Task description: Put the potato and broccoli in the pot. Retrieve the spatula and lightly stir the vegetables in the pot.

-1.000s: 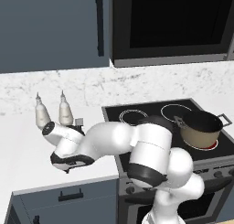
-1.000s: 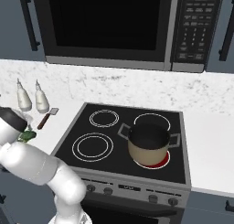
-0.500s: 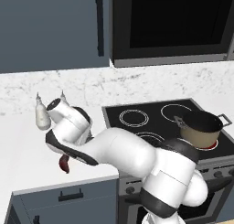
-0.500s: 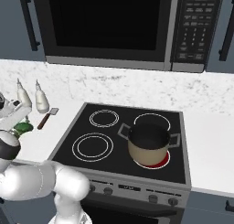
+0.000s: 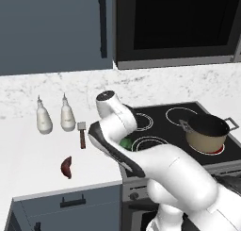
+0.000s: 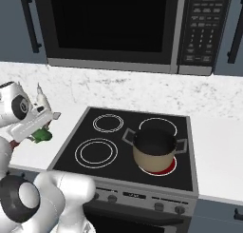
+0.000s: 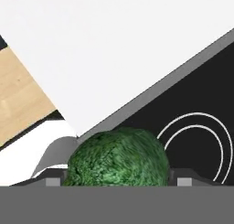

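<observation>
My gripper (image 7: 118, 178) is shut on the dark green broccoli (image 7: 116, 159), held above the seam between the white counter and the cooktop's left edge. From the left base view the broccoli (image 5: 125, 143) peeks out beneath my hand, and in the right base view it (image 6: 42, 135) hangs left of the stove. The tan pot (image 5: 207, 132) (image 6: 153, 150) stands on the front right burner, dark inside. On the counter lies the reddish-brown potato (image 5: 66, 167), near the front edge. The spatula (image 5: 82, 133) rests beside the bottles.
Two white pointed bottles (image 5: 43, 117) (image 5: 67, 114) stand at the back of the counter. The black cooktop (image 6: 121, 146) has two ringed burners on its left side. A microwave (image 6: 118, 27) hangs over the stove. My arm's white links cross the counter's right end.
The arm has swung right from the counter with the broccoli gripped, carrying it from near the bottles to the stove's left edge. Potato, spatula and pot have stayed put.
</observation>
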